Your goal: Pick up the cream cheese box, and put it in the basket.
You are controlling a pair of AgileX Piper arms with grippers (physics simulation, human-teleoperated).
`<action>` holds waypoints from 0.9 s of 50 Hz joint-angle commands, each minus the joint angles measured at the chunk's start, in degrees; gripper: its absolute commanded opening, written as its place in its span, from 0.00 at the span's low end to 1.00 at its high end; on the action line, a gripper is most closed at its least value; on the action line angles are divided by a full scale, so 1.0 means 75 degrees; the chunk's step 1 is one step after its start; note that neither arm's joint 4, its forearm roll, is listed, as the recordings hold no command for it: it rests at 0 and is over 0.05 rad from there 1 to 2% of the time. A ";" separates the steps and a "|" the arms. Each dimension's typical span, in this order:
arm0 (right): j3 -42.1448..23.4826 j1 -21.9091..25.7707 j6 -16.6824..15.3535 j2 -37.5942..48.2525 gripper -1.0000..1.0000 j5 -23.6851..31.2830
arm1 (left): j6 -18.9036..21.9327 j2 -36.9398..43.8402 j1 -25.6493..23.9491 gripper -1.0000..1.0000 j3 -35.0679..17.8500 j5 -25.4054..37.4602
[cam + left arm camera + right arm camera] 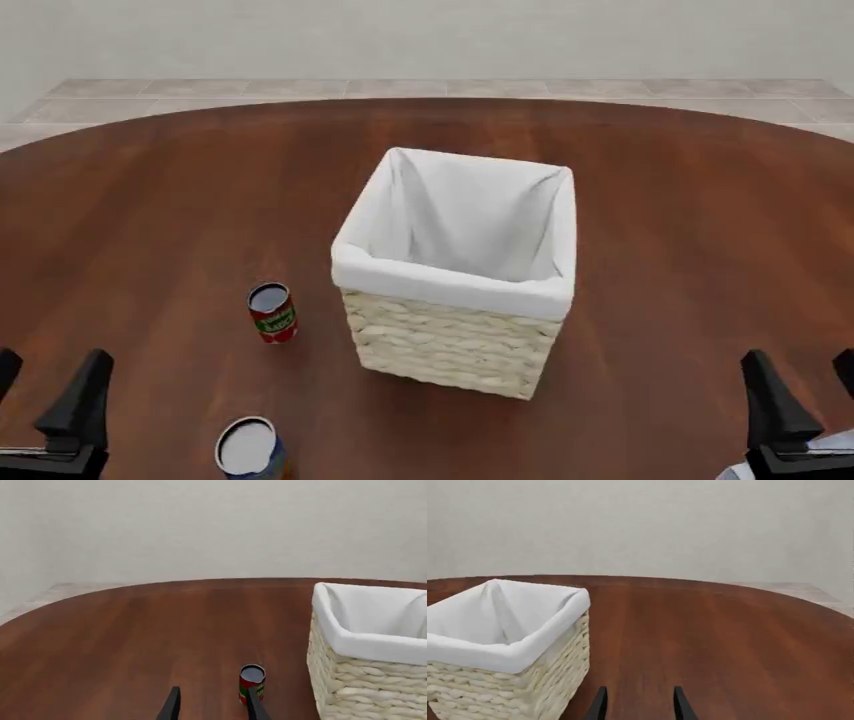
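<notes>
1. Nearest to us, at the front view's lower corners, our left gripper (47, 395) and right gripper (801, 390) hang over the table (694, 250) with fingers parted and nothing between them; each wrist view shows the same gap – left gripper (213, 707), right gripper (637, 705).
2. Just ahead of the left gripper stands the red-labelled can (272, 312), upright; in the left wrist view the red-labelled can (252, 683) sits right at one fingertip. A blue-labelled can (250, 448) lies off to that gripper's inner side, cut by the front view's edge and absent from both wrist views.
3. Beyond the cans, between the two grippers and further out, stands the basket (454, 340). All three views look into its white liner, and what shows of the inside holds no carton.
4. We find the cream cheese box only in the front view – it lies by the right gripper, at the lower right corner, partly showing and cut by the view's edge.
5. We judge such a carton light and fairly stiff, with smooth printed faces that may slip. We would pinch it across its narrow width, near the middle, gently enough not to dent it.
6. Farthest off, both wrist views show a pale wall (640, 525) that the front view barely reaches.
</notes>
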 commanded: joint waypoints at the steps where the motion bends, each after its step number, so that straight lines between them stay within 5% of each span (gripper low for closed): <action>1: -0.0269 -0.0050 -0.0102 -0.0126 1.00 0.0338 | 0.0139 -0.0135 0.0100 1.00 -0.0044 0.0059; 20: -0.2627 0.0134 -0.0059 0.0082 1.00 0.2267 | 0.0164 -0.0135 -0.0023 1.00 -0.0227 0.0209; 30: -0.3744 0.1103 -0.0277 0.1470 1.00 0.2822 | 0.0141 -0.0137 0.0023 1.00 -0.0133 0.0172; 32: -0.4143 0.1371 -0.0593 0.1762 1.00 0.3093 | 0.0068 -0.0137 0.0020 1.00 -0.0116 0.0222; 35: -0.4802 0.1554 -0.1078 0.2344 1.00 0.3649 | -0.0936 -0.0018 0.0017 1.00 -0.0165 0.0550; 45: -0.6340 0.2018 -0.2381 0.3507 1.00 0.5345 | -0.0742 -0.0125 -0.0215 1.00 -0.0049 0.0460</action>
